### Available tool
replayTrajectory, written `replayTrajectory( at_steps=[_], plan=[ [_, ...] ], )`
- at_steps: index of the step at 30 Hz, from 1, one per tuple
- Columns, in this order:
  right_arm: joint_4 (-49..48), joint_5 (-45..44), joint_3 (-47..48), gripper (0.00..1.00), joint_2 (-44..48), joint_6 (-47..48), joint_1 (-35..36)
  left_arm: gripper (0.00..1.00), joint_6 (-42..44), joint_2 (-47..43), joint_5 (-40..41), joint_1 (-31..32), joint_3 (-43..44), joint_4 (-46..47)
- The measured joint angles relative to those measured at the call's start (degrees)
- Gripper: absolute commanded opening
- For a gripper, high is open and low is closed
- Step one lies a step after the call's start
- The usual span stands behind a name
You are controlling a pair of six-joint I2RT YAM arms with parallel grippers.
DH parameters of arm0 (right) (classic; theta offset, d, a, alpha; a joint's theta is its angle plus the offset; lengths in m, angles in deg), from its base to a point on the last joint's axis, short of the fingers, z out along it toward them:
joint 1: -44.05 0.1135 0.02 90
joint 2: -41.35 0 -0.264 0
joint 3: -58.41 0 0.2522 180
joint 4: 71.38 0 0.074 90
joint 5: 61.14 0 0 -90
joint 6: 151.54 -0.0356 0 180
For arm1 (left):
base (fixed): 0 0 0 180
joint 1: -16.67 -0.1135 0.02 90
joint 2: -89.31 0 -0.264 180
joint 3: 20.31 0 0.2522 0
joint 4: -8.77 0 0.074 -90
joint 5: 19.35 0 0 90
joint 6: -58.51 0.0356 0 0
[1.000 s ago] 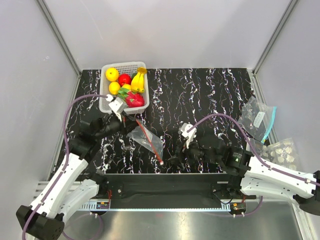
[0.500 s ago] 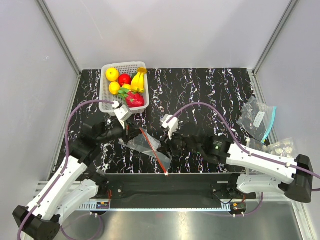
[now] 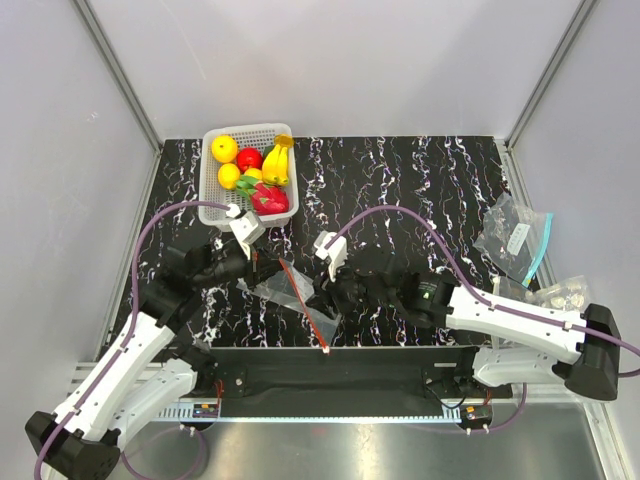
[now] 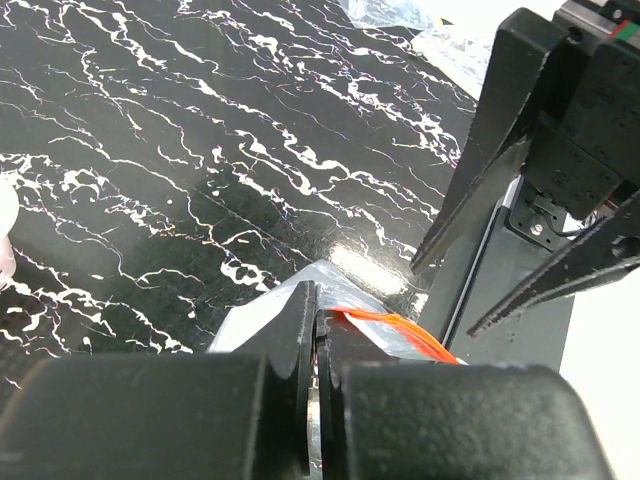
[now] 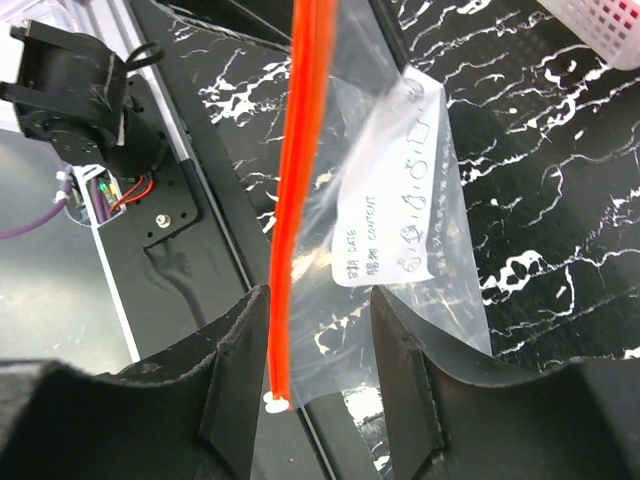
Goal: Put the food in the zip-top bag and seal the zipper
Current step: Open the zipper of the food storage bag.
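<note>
**Step in hand:** opening the zip-top bag (image 3: 290,291). No food is in it. The banana bunch (image 3: 277,160), dragon fruit (image 3: 266,197) and round yellow-orange fruits (image 3: 224,148) all lie in the white basket (image 3: 208,206) at the far left of the bench (image 3: 420,190), well apart from the bag.

**Left jaws:** clenched on the bag at the far end of its zipper (image 5: 296,180). In the left wrist view the red-orange strip emerges from between the closed tips, with clear film beside it. The bag appears to hang from this grip, near the front edge of the bench, between the two arms.

**Right jaws:** parted, holding nothing. They are at the film beside the middle of the zipper. The strip runs down between the two tips, close to one and apart from the other, and the white slider tab (image 5: 271,402) sits well beyond them. The film with its printed label panel (image 5: 385,262) spreads across the rest of the gap.

**Next move, as judged:** close the right jaws on the tab or one lip, and release the left hold. The film is floppy, so the pinch could take both layers at once.
</note>
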State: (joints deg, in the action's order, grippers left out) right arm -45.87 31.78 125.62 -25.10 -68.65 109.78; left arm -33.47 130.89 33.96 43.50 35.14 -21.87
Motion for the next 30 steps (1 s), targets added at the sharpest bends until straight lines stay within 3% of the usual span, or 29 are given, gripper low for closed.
replayTrajectory(
  at_steps=[30],
  plan=[
    [-1.2,-0.5,1.6,0.45,-3.7,-0.2,0.7,0.0,0.0,-0.7,0.0,0.0,0.0,-0.2]
  ],
)
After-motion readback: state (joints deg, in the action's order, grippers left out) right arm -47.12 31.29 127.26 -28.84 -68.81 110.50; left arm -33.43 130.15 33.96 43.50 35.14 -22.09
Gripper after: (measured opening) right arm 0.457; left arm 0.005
